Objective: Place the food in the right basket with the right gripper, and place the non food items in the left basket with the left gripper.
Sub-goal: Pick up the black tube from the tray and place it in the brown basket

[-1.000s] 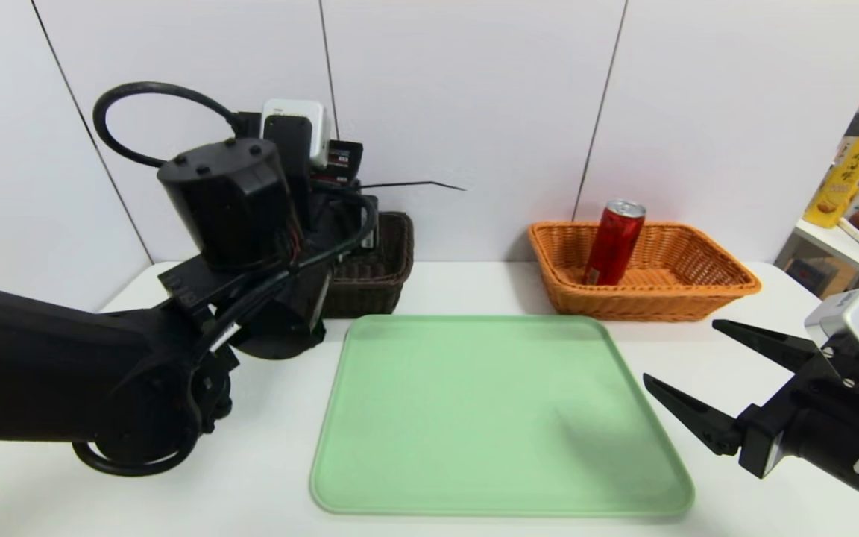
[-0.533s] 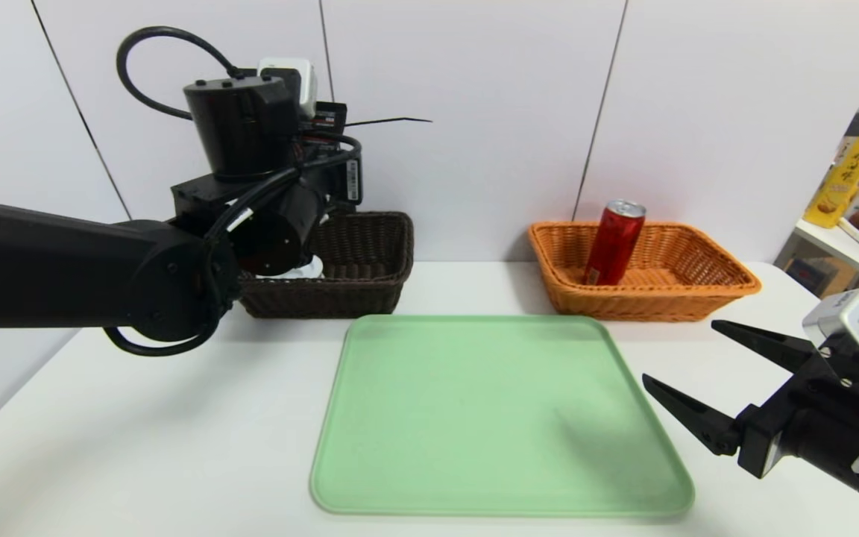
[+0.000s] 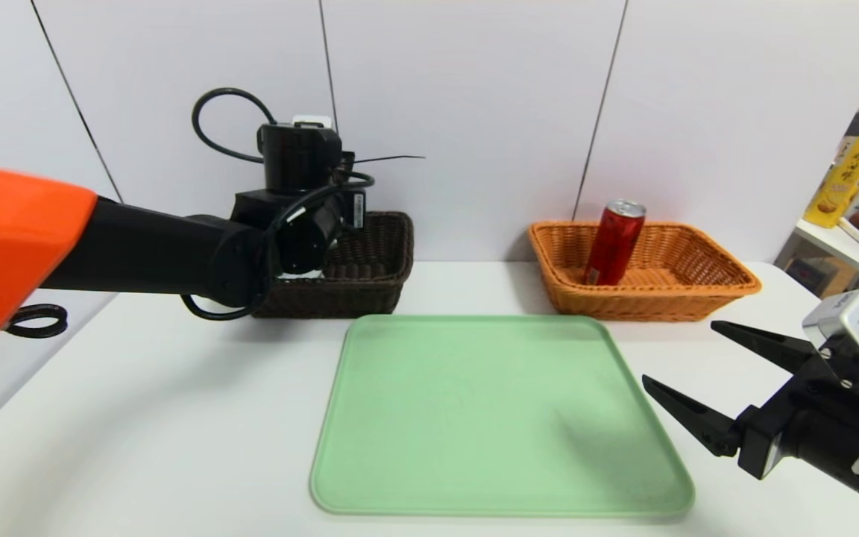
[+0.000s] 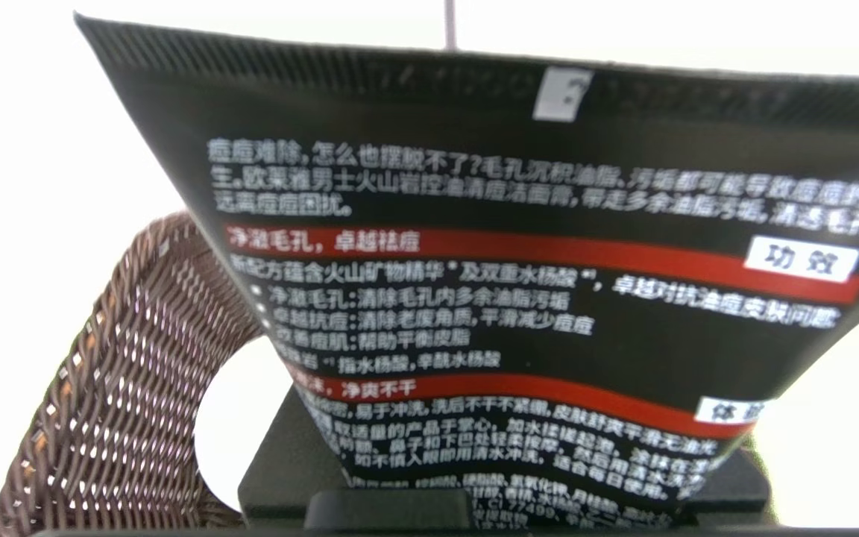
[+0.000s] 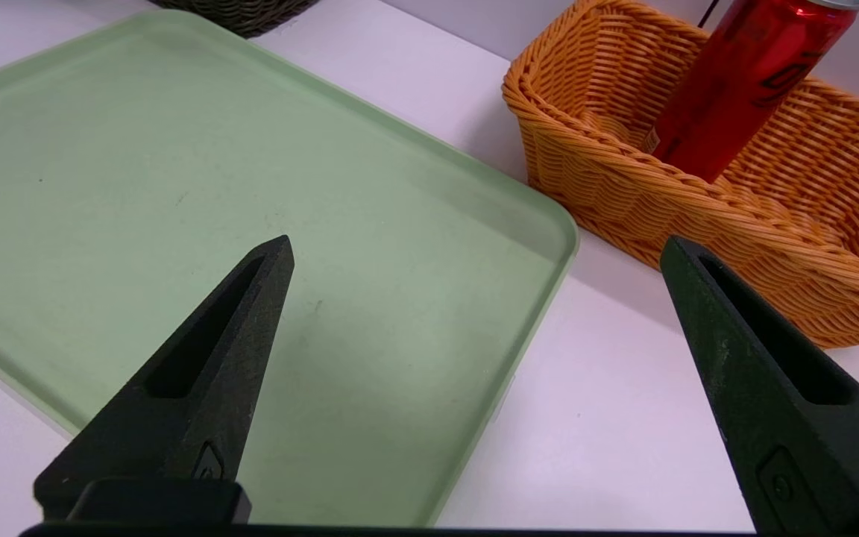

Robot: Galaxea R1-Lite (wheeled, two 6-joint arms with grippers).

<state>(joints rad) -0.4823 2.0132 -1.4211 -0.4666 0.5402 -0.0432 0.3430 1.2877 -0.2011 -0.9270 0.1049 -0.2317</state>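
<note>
The black tube [image 4: 519, 298] with white and red print fills the left wrist view, and my left gripper [image 3: 309, 250] is shut on it. The gripper hangs over the left basket [image 3: 377, 276], whose dark brown woven wall [image 4: 101, 373] shows beside the tube. From the head view its fingers are hidden behind the wrist. A bit of white [image 3: 300, 275] shows inside this basket under the wrist. The food, a red can [image 3: 614, 242], leans inside the orange right basket [image 3: 698, 298]. My right gripper [image 3: 679, 352] is open and holds nothing, low beside the tray's right edge.
A pale green tray [image 3: 496, 410] lies in the middle of the white table, in front of both baskets. White wall panels stand close behind the baskets. A side table with a yellow box [image 3: 843, 179] stands at the far right.
My left arm has reached away from the camera and now holds the tube farther back over the dark basket. The right arm and the can have not moved.
</note>
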